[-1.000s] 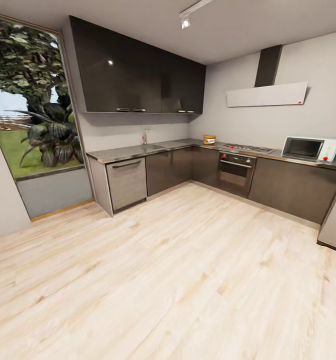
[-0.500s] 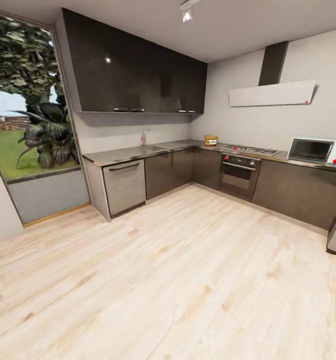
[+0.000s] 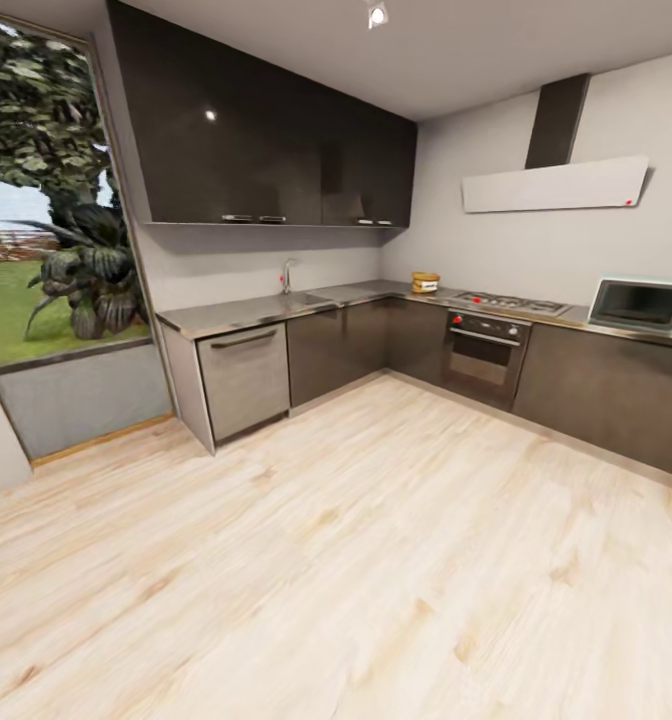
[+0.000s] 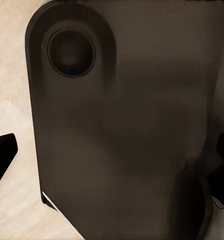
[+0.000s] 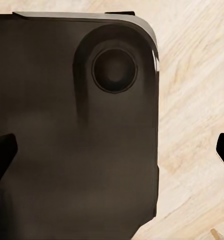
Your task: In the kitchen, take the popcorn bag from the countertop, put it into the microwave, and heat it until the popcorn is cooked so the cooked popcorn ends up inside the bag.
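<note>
1 countertop [image 3: 246,312] lines 2 walls above wood floor [image 3: 356,560].

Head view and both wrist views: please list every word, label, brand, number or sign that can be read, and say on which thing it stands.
No text can be read in any view.
popcorn bag: far away on the countertop; any label is too small to make out.
microwave: red knobs show, no legible markings.
oven: red knobs, no readable signs.
Wrist views: dark robot body and wooden floor, no writing.
</note>
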`<state>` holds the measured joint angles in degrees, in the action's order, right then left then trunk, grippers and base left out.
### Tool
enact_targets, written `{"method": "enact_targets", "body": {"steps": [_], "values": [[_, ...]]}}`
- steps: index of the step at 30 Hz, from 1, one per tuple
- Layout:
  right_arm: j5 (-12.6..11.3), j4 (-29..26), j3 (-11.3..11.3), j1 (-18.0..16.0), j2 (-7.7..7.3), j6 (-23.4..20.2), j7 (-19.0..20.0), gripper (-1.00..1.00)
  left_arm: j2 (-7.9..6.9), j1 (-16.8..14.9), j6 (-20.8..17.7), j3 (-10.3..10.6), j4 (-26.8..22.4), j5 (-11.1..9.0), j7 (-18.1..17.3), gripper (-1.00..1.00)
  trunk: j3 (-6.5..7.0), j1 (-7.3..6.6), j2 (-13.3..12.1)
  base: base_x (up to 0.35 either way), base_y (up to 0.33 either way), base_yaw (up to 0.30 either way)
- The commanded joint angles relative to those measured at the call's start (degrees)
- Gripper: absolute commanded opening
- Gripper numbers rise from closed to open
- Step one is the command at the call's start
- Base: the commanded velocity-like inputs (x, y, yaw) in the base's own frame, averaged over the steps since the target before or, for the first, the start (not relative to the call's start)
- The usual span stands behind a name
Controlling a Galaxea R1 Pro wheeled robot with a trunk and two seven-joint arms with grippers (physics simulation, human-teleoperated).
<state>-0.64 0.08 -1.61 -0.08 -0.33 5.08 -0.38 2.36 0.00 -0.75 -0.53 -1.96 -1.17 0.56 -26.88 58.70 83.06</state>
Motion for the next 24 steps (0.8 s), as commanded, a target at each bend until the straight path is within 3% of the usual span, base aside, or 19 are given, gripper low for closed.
{"method": "enact_targets", "body": {"steps": [1, 8, 24], "values": [[-0.10, 0.01, -0.15, -0.01, 0.01, 0.20, -0.05, 1.00, 0.01, 0.00, -0.02, -0.06, -0.07, -0.08, 0.06, 1.00, -0.05, 0.03, 0.02, 0.135, 0.000, 0.000], [-0.66, 0.01, -0.41, -0.01, -0.02, 0.14, -0.06, 1.00, 0.01, 0.01, 0.13, -0.08, -0.07, 0.02, 0.07, 1.00, -0.05, 0.03, 0.02, 0.024, 0.000, -0.048], [-0.86, 0.01, -0.59, -0.01, 0.06, 0.11, -0.06, 1.00, -0.07, 0.01, 0.13, -0.17, -0.07, 0.01, 0.11, 1.00, -0.05, 0.03, 0.02, 0.000, 0.000, -0.260]]}}
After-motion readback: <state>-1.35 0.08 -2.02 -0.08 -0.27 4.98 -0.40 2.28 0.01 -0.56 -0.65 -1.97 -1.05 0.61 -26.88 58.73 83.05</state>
